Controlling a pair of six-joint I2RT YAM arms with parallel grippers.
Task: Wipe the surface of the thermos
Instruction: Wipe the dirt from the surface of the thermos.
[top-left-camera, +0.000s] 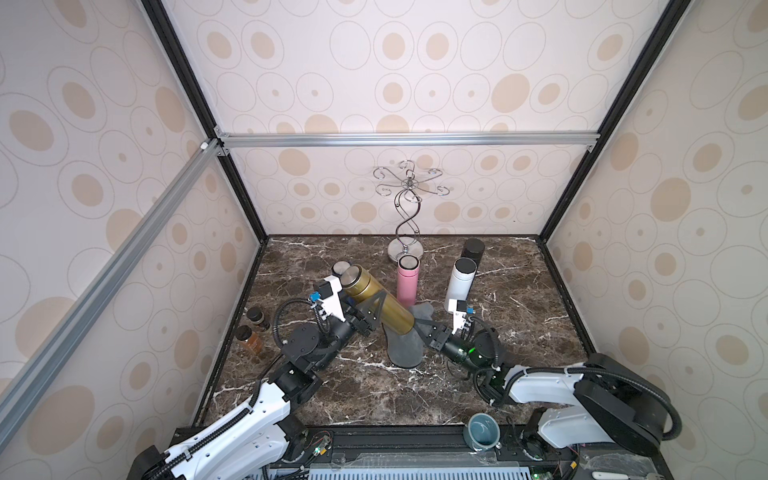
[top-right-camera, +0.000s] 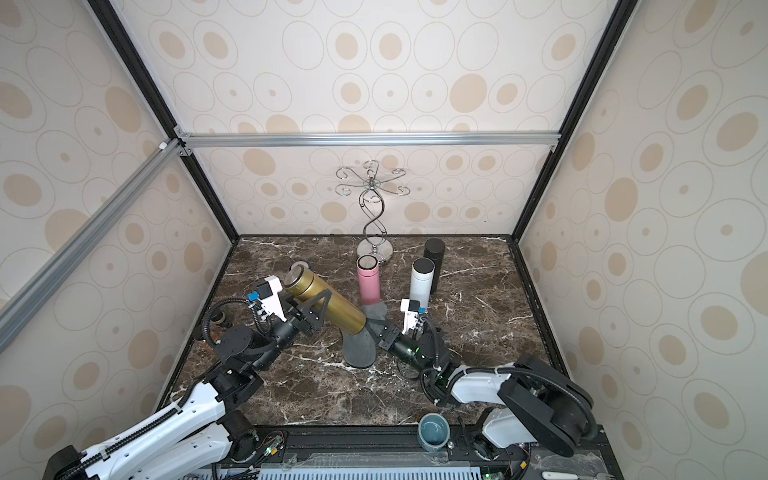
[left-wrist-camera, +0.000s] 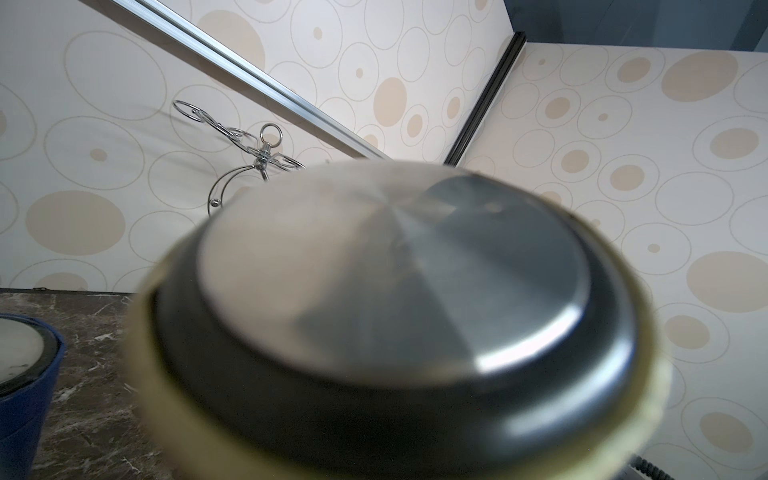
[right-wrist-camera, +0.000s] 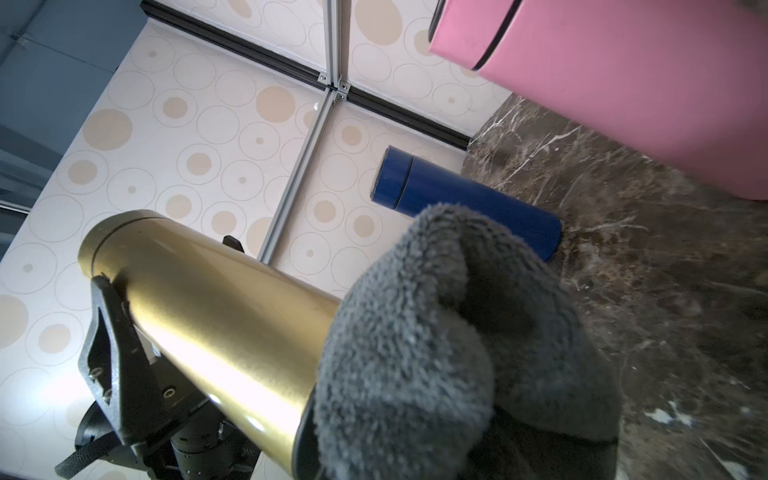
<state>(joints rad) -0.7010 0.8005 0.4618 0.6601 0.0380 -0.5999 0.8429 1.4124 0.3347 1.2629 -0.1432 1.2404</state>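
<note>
1. A dark brown marble-look tabletop (top-left-camera: 374, 395) with white veins sits inside a booth of cream wallpaper walls (top-left-camera: 415, 83) printed with beige ovals. The booth is framed by black and aluminium rails (top-left-camera: 407, 139).
2. Toward the back stand a chrome hook stand (top-left-camera: 406, 208), a pink flask (top-left-camera: 406, 282), a white flask (top-left-camera: 459, 286), a black flask (top-left-camera: 473, 251) and a blue flask (right-wrist-camera: 465, 199).
3. The left claw (top-left-camera: 372, 311) is clamped around the middle of the gold metal thermos (top-left-camera: 378, 301). It holds the thermos tilted near the table's centre, with the brushed-steel end (left-wrist-camera: 395, 299) raised toward the back left.
4. The right claw (top-left-camera: 420, 327) is closed on a grey fleecy cloth (right-wrist-camera: 436, 332), which covers the thermos's lower end and hangs above the tabletop.
</note>
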